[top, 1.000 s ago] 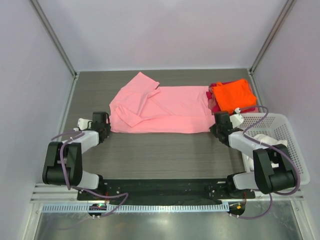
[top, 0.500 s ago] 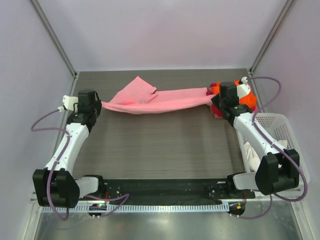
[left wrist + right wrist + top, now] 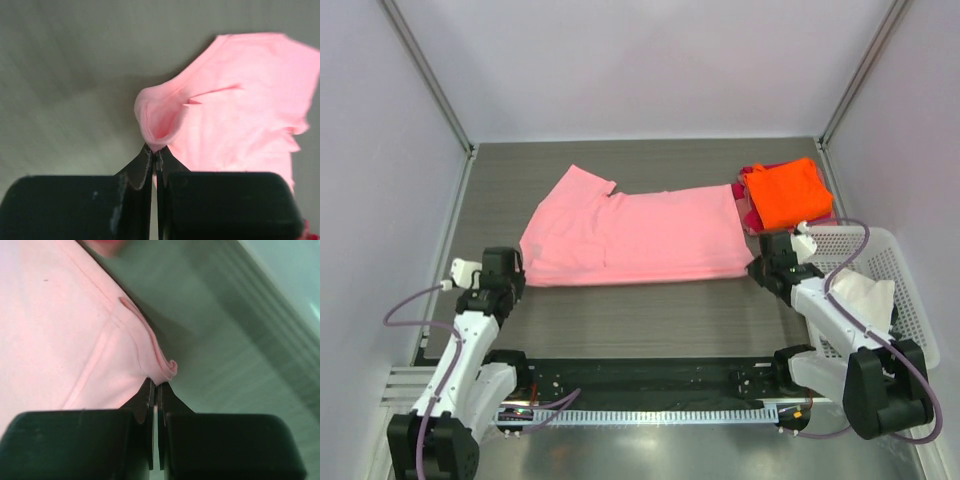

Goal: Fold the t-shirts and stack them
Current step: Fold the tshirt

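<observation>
Left gripper (image 3: 156, 152) and right gripper (image 3: 156, 386) each clenched on pink t-shirt (image 3: 640, 235) near corners. Orange t-shirt (image 3: 785, 190) and basket (image 3: 882, 235) just beside right gripper.

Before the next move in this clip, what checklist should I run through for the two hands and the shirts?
1. Left hand shut on the pink shirt, near left corner: ok.
2. Right hand shut on its near right corner: ok.
3. Pink shirt spread flat on the table: not yet, near edge still held up by the two hands.
4. Orange shirt folded, lying on the magenta-red shirt: ok.
5. Pink shirt apart from that stack: cannot tell; their edges seem to meet.
</observation>
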Controlling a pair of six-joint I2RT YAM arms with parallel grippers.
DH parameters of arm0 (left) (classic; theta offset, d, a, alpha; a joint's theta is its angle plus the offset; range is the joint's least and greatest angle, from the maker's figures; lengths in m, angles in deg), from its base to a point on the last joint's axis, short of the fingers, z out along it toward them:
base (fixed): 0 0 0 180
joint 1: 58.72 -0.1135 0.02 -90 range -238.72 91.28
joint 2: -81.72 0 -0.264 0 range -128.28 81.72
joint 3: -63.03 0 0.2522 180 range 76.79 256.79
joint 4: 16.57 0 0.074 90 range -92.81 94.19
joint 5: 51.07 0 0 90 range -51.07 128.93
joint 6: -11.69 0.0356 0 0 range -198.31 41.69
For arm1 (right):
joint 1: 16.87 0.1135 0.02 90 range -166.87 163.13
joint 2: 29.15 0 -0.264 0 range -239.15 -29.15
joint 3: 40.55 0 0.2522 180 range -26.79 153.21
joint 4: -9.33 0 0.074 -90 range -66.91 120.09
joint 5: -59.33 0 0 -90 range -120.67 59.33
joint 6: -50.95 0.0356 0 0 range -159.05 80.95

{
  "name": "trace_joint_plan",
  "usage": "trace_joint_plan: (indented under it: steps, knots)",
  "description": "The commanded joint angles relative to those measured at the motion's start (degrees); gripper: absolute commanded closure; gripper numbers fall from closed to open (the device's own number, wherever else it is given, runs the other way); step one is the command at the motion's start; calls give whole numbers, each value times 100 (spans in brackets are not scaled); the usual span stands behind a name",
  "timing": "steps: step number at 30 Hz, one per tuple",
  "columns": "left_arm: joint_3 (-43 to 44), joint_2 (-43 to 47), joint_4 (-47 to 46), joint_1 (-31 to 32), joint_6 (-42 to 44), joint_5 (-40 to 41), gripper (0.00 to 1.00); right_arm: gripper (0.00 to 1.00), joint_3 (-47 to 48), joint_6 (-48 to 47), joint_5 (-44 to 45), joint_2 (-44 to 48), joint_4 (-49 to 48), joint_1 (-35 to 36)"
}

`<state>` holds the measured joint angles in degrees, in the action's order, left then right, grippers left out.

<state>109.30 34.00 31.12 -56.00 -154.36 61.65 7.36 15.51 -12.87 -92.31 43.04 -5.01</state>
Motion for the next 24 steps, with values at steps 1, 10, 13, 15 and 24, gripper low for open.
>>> trace_joint_plan:
  steps: [1, 10, 13, 15, 24]
  knots:
    - [-551, 666, 272, -52, -41, 198, 100, 99, -443, 168, -5, 540, 80, -8]
    - [-941, 1810, 718, -52, 248, 118, 30, 64, -761, -77, -207, 1174, 220, 1]
    - [-431, 1872, 991, -52, 747, 223, 17, 56, -534, -270, -111, 1200, 326, 9]
    - [-72, 1802, 1176, -61, 951, 312, 8, 55, -340, -489, -14, 1174, 352, 18]
    - [941, 496, -437, -52, 2665, -1031, 0, 53, 1469, -1975, -434, -194, 115, 45]
